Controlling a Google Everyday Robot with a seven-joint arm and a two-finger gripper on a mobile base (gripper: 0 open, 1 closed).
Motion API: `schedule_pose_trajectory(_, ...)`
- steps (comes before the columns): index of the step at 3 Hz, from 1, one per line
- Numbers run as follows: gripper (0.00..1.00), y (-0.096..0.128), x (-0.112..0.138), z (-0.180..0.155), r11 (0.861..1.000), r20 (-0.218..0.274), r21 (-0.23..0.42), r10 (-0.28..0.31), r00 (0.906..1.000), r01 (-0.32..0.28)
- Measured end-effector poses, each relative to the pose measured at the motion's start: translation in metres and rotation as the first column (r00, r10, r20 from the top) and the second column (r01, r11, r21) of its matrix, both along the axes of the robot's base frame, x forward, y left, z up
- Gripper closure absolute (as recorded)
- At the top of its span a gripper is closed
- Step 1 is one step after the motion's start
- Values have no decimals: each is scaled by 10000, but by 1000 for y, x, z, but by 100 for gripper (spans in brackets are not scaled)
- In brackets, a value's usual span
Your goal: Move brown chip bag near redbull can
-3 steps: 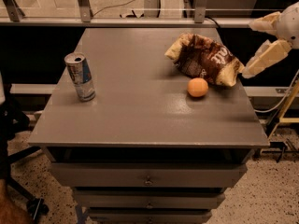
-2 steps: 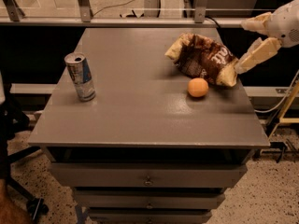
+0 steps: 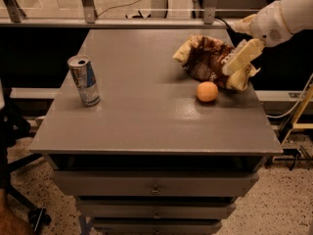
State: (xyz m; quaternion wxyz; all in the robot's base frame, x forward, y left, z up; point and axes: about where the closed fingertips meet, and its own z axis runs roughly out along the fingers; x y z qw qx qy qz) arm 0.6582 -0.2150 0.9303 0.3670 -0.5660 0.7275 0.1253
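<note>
While newly arrived over right end of brown chip bag, gripper spread wide, gripping nothing; redbull can well left of bag, move outstanding.

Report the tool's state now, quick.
The tool: open, at the right end of the brown chip bag, holding nothing.
</note>
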Motion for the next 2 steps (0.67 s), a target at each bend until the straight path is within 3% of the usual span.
schedule_pose_trajectory(1, 0, 10, 13, -8, 9975, 28, -554, -433, 9991, 434)
schedule_pose_trajectory(2, 0, 14, 19, -13, 9947, -49, -675, -785, 9969, 780)
